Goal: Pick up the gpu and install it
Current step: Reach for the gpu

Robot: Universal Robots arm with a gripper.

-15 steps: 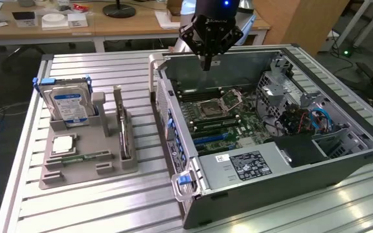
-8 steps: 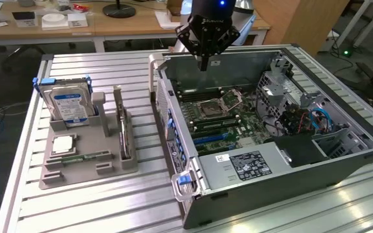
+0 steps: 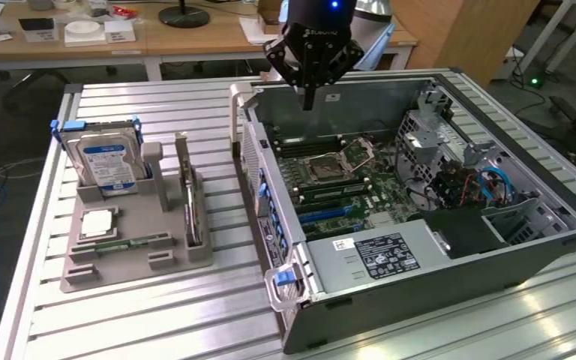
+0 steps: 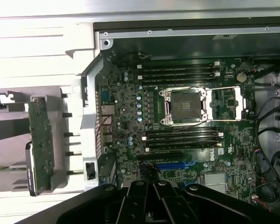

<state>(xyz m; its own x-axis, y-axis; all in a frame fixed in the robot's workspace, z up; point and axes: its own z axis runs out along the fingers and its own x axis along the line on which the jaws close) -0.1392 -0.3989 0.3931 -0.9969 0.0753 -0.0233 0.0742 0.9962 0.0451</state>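
Progress: pick and install both undone | gpu stood upright in grey holder on the desk, untouched | claw was pressed together, empty, above the open computer case (well apart from the card)

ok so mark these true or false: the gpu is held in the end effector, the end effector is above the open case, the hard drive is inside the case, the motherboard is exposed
1. The gpu is held in the end effector. False: the gpu stands on edge in the gray holder beside the case, and the end effector holds nothing.
2. The end effector is above the open case. True: it hangs over the far edge of the case.
3. The hard drive is inside the case. False: the hard drive stands in the holder, outside the case.
4. The motherboard is exposed. True: the motherboard shows through the case's open side.
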